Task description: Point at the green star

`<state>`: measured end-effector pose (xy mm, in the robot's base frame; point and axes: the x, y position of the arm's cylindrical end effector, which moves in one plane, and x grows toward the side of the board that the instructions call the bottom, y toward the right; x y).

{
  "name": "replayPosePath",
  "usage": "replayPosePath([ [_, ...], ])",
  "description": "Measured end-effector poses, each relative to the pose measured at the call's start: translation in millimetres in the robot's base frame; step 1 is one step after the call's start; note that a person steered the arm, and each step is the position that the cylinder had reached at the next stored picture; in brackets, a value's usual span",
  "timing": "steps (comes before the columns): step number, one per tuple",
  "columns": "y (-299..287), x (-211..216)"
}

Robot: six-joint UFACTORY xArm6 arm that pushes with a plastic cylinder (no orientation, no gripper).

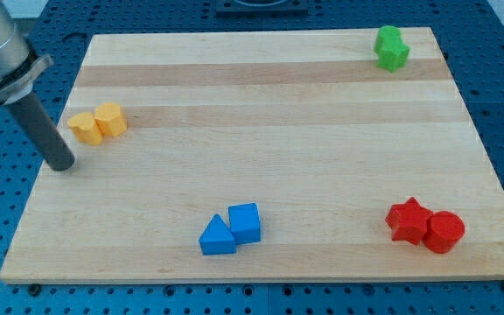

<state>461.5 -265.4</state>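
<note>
The green star (391, 47) lies near the view's top right corner of the wooden board (261, 114). It looks like two green pieces pressed together, and their shapes are hard to separate. My tip (62, 164) rests at the board's left edge, far to the left of the green star. It is just below and left of two yellow blocks (97, 123) that touch each other.
A blue triangle (216, 237) and a blue cube (245, 222) touch near the view's bottom centre. A red star (409, 220) and a red cylinder (444, 232) touch at the bottom right. A blue perforated surface surrounds the board.
</note>
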Motion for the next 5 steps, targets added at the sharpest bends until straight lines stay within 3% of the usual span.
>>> replayPosePath([
  [3, 232, -12],
  [5, 302, -14],
])
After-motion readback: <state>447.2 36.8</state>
